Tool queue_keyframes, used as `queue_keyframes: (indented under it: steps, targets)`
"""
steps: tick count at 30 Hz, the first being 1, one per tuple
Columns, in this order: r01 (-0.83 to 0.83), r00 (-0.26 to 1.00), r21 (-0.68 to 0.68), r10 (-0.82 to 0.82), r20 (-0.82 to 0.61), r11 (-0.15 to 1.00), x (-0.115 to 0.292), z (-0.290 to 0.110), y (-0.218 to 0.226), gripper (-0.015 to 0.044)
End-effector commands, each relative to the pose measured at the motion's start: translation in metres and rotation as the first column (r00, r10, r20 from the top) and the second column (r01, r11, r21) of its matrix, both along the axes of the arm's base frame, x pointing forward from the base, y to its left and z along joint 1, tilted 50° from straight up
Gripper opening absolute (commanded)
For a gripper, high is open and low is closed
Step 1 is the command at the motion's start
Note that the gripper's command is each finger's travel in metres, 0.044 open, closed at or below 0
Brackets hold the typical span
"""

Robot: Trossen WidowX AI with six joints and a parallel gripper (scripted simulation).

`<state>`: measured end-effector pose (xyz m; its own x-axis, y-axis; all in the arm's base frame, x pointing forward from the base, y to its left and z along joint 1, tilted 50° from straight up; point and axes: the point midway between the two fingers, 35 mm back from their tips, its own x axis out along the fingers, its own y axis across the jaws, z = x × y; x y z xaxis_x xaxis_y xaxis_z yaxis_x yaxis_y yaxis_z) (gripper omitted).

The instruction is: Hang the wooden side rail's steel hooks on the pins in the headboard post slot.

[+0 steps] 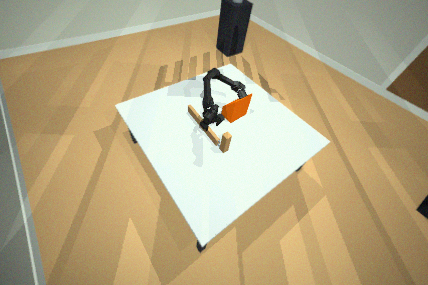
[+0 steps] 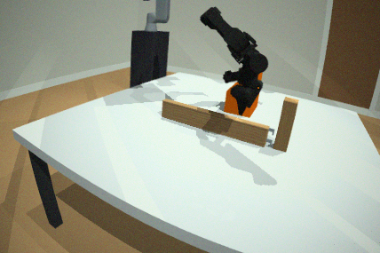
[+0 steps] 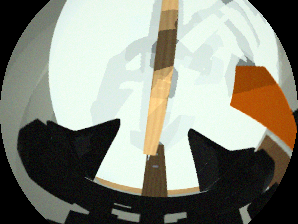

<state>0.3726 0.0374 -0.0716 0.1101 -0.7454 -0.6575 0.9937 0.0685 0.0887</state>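
Observation:
The wooden side rail [image 1: 212, 136] [image 2: 249, 132] [image 3: 159, 107] stands on its long edge on the white table [image 1: 260, 178] [image 2: 169, 189] [image 3: 82, 65]. The headboard post [image 1: 225, 143] [image 2: 286, 124] [image 3: 154, 184] stands upright just beyond the rail's end. Two steel hooks [image 2: 272, 131] stick out from that end, one above the other, with a narrow gap showing between rail and post in the exterior view. Pins and slot cannot be made out clearly. My gripper [image 1: 212, 124] [image 2: 234, 95] [image 3: 155, 127] is open and empty, above the rail, with the rail running between the fingertips in the wrist view.
My orange base block [image 1: 237, 109] [image 2: 231, 100] [image 3: 260, 92] stands on the robot side of the rail, close to it. Behind the table a grey arm sits on a black pedestal [image 1: 234, 28] [image 2: 149, 56].

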Motion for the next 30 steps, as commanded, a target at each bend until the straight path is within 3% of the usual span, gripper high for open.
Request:
queue_keyframes:
  steps: [1,30]
  targets:
    - [-0.005,1.0,-0.008,0.005,-0.008,1.0,-0.001,-0.008,-0.006,0.044]
    - [-0.006,1.0,-0.007,0.006,-0.008,1.0,0.005,-0.037,-0.039,0.044]
